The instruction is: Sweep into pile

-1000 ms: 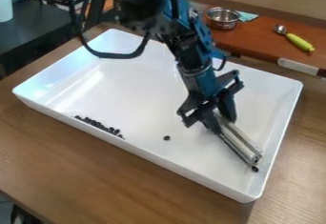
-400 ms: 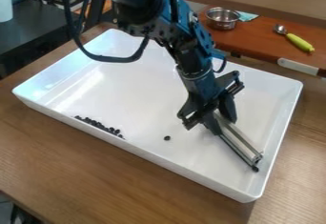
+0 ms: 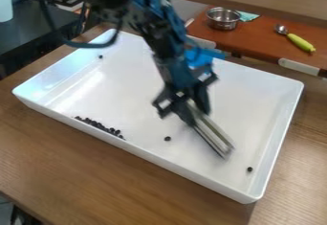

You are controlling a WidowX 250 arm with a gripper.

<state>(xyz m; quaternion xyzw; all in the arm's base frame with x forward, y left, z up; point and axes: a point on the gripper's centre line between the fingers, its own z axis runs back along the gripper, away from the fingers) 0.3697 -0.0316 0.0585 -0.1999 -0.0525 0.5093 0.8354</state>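
The black gripper point(image 3: 191, 115) hangs over the right-centre of the white tray, shut on a metal sweeping tool point(image 3: 212, 134) that slants down to the right. Dark beans point(image 3: 99, 125) lie in a heap along the tray's near left wall. One bean point(image 3: 167, 138) rests alone between the heap and the tool. Another bean point(image 3: 250, 169) is near the tray's right corner, apart from the tool's tip. A third loose bean point(image 3: 101, 56) lies toward the far left corner.
The white tray's raised rim point(image 3: 185, 171) surrounds the work area on a wooden table point(image 3: 83, 171). Beyond its far side, a red-brown counter holds a metal pot point(image 3: 223, 18), a teal cloth point(image 3: 248, 16) and a spoon with a green handle point(image 3: 300, 42).
The gripper and its tool have moved left and toward the tray's far side, away from the right-hand bean. That bean has shifted slightly left. The far-left bean has come into sight.
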